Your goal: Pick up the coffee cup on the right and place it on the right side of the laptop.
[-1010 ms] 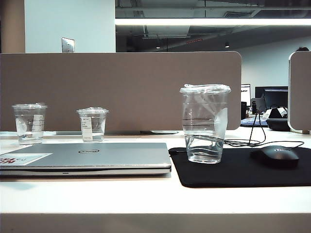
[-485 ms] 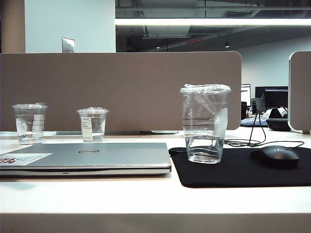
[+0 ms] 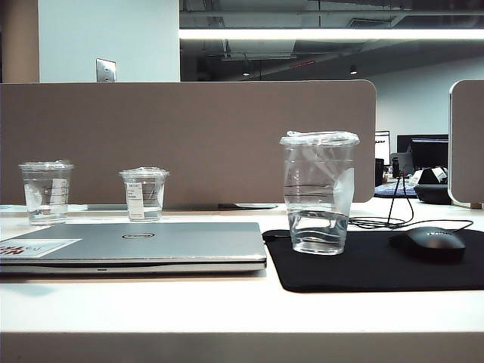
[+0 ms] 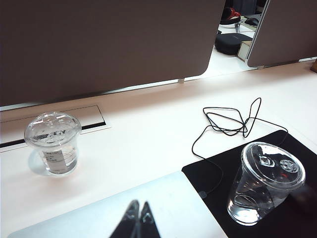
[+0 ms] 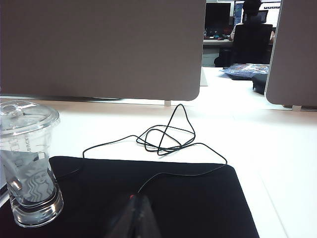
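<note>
Closed laptop (image 3: 136, 246) lies flat at desk's left-centre. Black mouse pad (image 3: 378, 265) just to its right, carrying coffee cup (image 3: 318, 193), upright, lidded, ungripped. Mouse cable (image 5: 163, 139) loops behind. Left gripper (image 4: 137, 221), fingers clenched, hovers over laptop edge; right gripper (image 5: 134, 218), clenched, empty, raised, short of pad. Risk: thin clear walls may crush or slip under squeeze; cable could snag arm.

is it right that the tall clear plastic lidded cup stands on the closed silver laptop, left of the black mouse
Not quite. The tall clear plastic lidded cup stands on the black mouse pad, beside the closed silver laptop, as the exterior view shows. It is left of the black mouse.
</note>
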Controlling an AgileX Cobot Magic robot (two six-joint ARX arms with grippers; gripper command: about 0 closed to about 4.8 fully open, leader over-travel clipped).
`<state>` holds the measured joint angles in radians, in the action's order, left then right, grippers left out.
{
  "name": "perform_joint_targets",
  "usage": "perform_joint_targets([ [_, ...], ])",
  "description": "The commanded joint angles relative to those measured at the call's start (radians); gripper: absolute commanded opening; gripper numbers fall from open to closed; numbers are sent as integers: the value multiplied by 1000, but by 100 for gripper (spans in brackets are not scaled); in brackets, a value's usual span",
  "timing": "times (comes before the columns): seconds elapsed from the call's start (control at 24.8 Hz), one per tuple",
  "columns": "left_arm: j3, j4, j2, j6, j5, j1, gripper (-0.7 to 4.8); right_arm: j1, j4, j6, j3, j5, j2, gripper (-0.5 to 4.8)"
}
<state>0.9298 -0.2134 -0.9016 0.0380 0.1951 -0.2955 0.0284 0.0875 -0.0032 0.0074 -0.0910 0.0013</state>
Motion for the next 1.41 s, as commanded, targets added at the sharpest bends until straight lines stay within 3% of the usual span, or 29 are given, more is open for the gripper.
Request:
perform_joint_targets([
  [0.04, 2, 12, 2, -4, 2, 3, -5, -1, 14, 4, -6, -4, -2, -5],
  [0.32, -5, 14, 32, -9, -77, 6, -5, -1, 14, 4, -6, -4, -2, -5],
  [0.4, -25, 42, 53, -43, -83, 21, -6, -1, 14, 4, -6, -4, -2, -5],
  [0.61, -189, 295, 140, -68, -80, 95, -6, 0, 14, 4, -6, -4, -2, -5],
  [0.69, -321, 439, 213, -68, -89, 132, -6, 0, 14, 4, -6, -4, -2, -5],
  [0.85, -503, 532, 352, -66, -151, 170, -6, 0, 14, 4, -6, -4, -2, -5],
  [1.09, -755, 534, 671, -64, -158, 237, -6, 0, 14, 4, -6, -4, -2, -5],
  [1.41, -875, 413, 878, -64, -158, 261, -6, 0, 14, 4, -6, -5, -2, -5],
])
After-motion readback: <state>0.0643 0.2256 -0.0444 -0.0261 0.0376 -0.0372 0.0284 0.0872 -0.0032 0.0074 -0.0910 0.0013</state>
